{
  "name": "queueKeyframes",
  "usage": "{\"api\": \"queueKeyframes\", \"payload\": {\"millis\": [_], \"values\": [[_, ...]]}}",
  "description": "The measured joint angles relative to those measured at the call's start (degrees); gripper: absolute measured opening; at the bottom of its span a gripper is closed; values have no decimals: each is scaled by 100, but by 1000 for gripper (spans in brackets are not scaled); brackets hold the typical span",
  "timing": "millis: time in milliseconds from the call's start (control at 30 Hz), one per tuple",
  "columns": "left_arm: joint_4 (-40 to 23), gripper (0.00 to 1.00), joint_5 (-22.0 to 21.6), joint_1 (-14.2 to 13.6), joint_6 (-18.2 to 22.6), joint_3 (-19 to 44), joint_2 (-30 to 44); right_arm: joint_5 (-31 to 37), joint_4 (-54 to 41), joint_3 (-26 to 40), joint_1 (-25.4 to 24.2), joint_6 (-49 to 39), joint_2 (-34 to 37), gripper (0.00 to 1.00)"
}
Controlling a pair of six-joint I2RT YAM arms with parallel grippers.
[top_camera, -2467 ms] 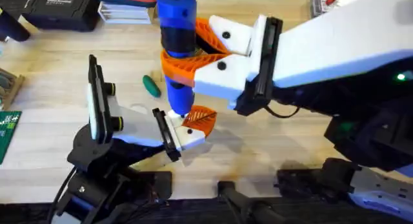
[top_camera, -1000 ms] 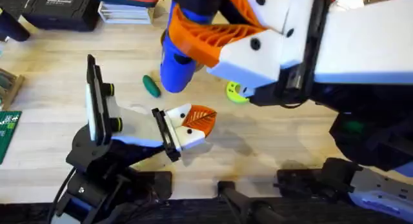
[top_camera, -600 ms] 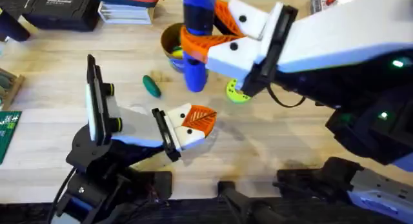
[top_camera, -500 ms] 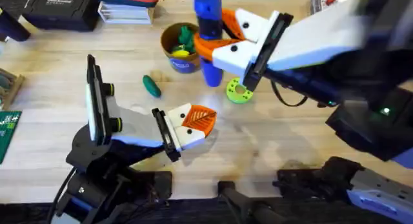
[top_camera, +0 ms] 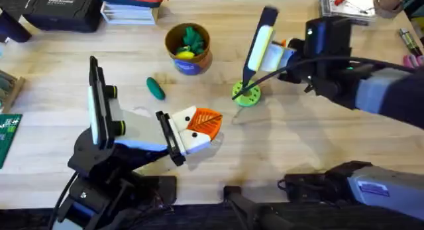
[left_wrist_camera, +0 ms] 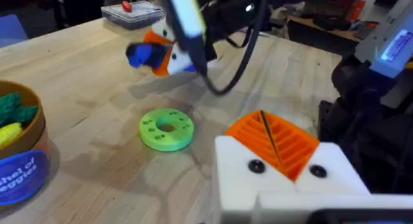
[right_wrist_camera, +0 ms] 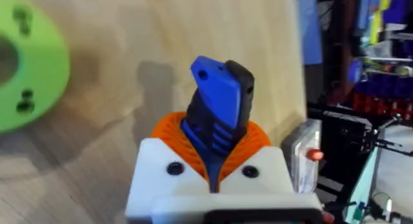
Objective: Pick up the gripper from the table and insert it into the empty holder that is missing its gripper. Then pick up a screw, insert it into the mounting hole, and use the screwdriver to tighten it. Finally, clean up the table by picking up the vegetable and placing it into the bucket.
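Overhead: right end effector clamps the screwdriver, orange gripper seated in its holder; vegetable not yet in bucket

A dark green vegetable, a yellow-orange bucket with blue band, a bright-green disc, a blue screwdriver.

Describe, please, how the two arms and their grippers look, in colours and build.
Both arms have black jointed bases and links with white housings. Each gripper, left and right, is a white block with black screw heads and orange ribbed pads. A black cable loops along the right arm.
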Motion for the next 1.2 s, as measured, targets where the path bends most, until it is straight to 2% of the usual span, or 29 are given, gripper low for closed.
{"api": "queueKeyframes", "payload": {"millis": [167, 200, 300, 400, 467, 600, 767, 800, 967, 1000, 1033, 1200], "values": [[0, 4, -1, 0, 0, 0, 0, 140, 32, 1, -96, -779, 849, 35], [0, 4, -2, 0, -2, 0, 0, 187, 64, 4, -83, -834, 948, 110], [0, 4, 0, 0, 0, 0, 0, 258, 101, 124, -11, -949, 981, 558], [0, 4, -2, 0, 0, 0, 0, 442, 181, 214, 84, -923, 978, 949], [-2, 4, -1, 0, 0, 0, 1, 617, 150, 260, 176, -579, 971, 991], [0, 4, 0, 0, -1, 0, 0, 1209, -179, 260, 401, 358, 886, 992], [0, 12, 0, 0, 2, 0, 0, 1674, -1926, 397, 595, 1618, 342, 994], [0, 121, -2, 0, 21, 0, 0, 1687, -2324, 464, 611, 1895, 197, 994], [-2, 892, -2, 0, 0, 0, 0, 1386, -4183, 1204, 628, 3346, -734, 994], [-2, 963, -2, 0, -11, 0, 0, 1250, -4465, 1394, 628, 3615, -948, 994], [-2, 979, -2, 0, -12, 0, 0, 1088, -4719, 1578, 628, 3885, -1161, 994], [115, 985, -45, 0, 43, -6, 0, 207, -5269, 2019, 628, 5074, -2058, 994]]}}
